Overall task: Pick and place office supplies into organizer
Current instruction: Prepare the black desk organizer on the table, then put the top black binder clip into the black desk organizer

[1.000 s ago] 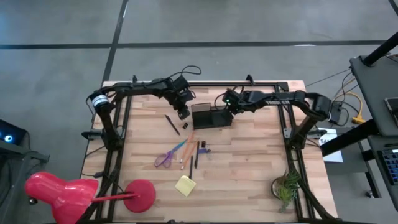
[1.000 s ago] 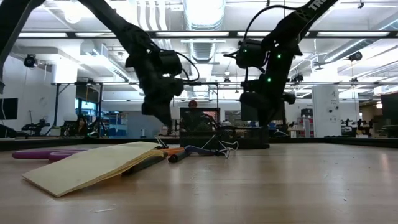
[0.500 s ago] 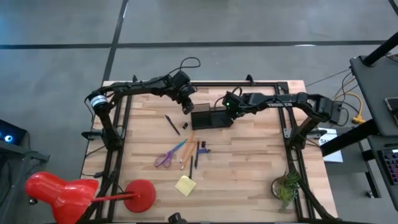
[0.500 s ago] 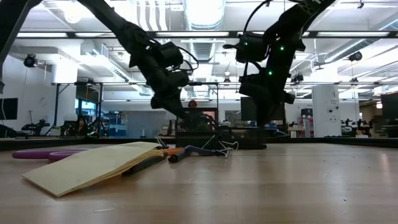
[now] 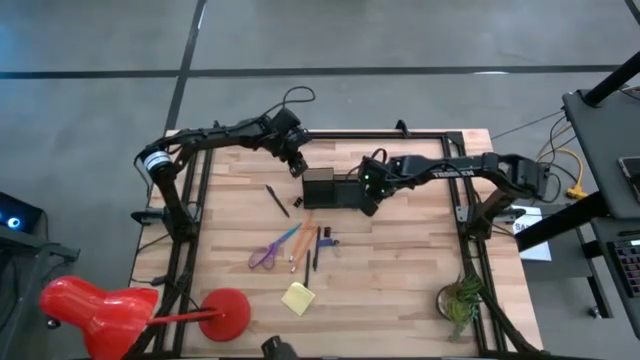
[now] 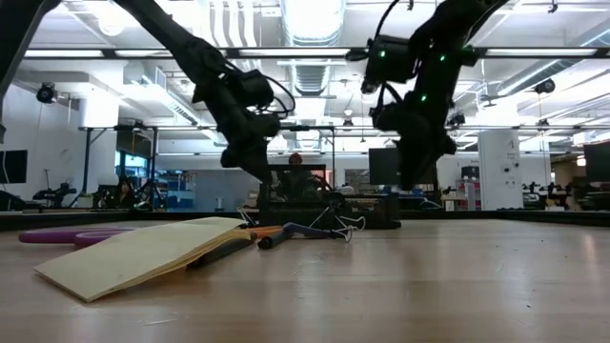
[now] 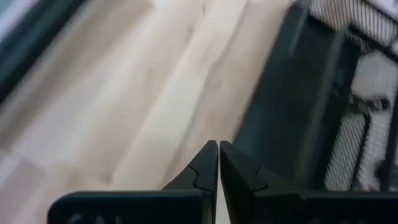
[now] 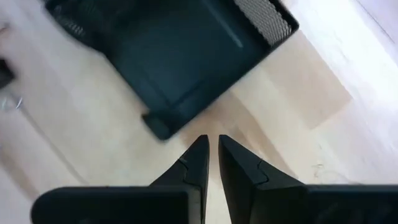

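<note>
The black mesh organizer [image 5: 330,190] stands on the table's far middle; it also shows in the low view [image 6: 315,205]. My left gripper [image 5: 297,168] is shut and empty, above the table just left of the organizer's wall [image 7: 298,93]. My right gripper [image 5: 370,203] is shut and empty, by the organizer's right near corner [image 8: 155,124]. Purple scissors [image 5: 265,252], orange and dark pens [image 5: 303,240], a small clip [image 5: 331,241] and a lone black pen [image 5: 277,200] lie on the table's middle. The yellow sticky pad [image 5: 298,298] lies nearer the front.
A red lamp-like object [image 5: 100,310] stands at the front left with its round base [image 5: 228,312] on the table. A green plant [image 5: 460,300] stands at the front right. Bare wood lies right of the supplies.
My left gripper has risen and gone toward the table's far edge, away from the lone black pen, and stays shut. My right gripper has gone toward the table's near edge, from over the organizer's right end to its near right corner.
</note>
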